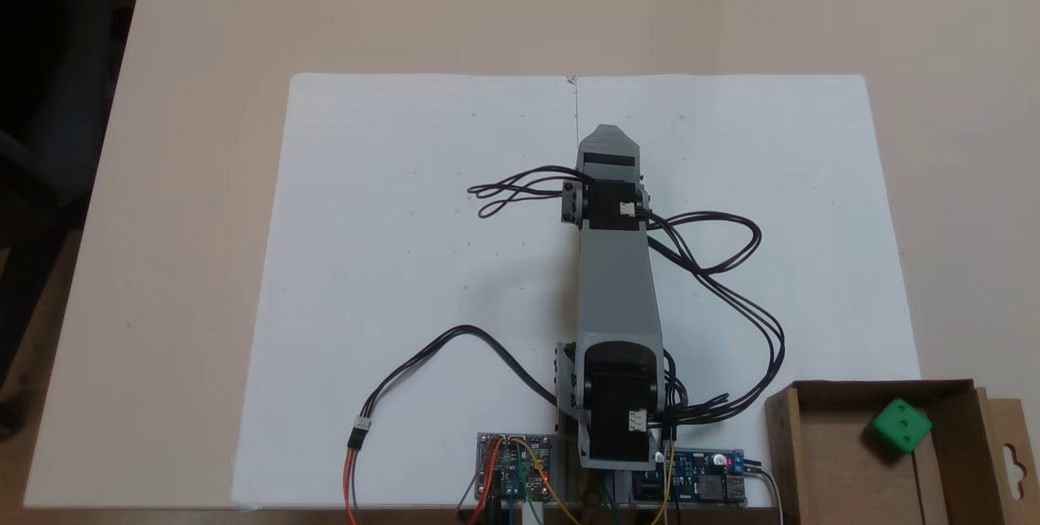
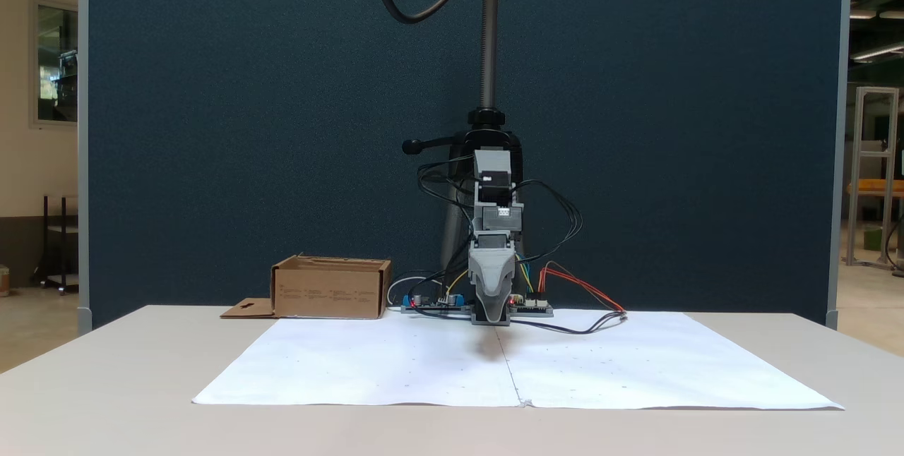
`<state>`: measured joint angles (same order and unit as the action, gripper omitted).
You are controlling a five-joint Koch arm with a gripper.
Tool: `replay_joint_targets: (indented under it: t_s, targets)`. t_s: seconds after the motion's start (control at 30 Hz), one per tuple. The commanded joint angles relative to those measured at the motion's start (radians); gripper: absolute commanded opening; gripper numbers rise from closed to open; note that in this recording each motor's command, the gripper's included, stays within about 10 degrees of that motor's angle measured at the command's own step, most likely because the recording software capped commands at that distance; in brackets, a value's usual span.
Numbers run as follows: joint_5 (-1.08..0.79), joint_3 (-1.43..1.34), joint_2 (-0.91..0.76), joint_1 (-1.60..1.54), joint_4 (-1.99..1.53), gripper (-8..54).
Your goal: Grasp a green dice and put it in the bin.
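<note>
The green dice [image 1: 900, 426] lies inside the bin [image 1: 821, 460], a brown cardboard box at the lower right of a fixed view; its pips show on the top face. From the front, the bin [image 2: 330, 290] stands left of the arm and its walls hide the dice. My gripper [image 1: 605, 133] sits folded over the middle of the white paper, far from the bin. In the front view the gripper [image 2: 492, 316] points down close to the paper, its jaws partly open with nothing between them.
Two circuit boards [image 1: 516, 464] [image 1: 707, 484] sit by the arm's base at the table edge. Black cables [image 1: 731, 265] loop out over the white paper [image 1: 390, 265]. The bin's flap [image 1: 1011, 460] sticks out sideways. A camera pole [image 2: 487, 32] rises behind the arm.
</note>
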<state>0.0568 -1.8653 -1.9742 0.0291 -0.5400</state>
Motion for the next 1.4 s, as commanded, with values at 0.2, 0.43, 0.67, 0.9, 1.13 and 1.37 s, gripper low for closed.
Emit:
replay_joint_targets:
  t_s: [0.2,0.43,0.67,0.9,1.13,1.37]
  targets:
    - [-0.055,-0.150,-0.098,0.037,0.394,43.2]
    - [-0.051,-0.227,-0.160,0.032,0.636,43.2]
    - [-0.051,-0.252,-0.225,0.015,0.823,43.2]
    - [-0.051,-0.356,-0.325,0.002,0.998,43.2]
    - [-0.052,-0.463,-0.383,0.003,1.165,43.2]
    - [-0.054,-0.588,-0.396,0.006,1.320,43.2]
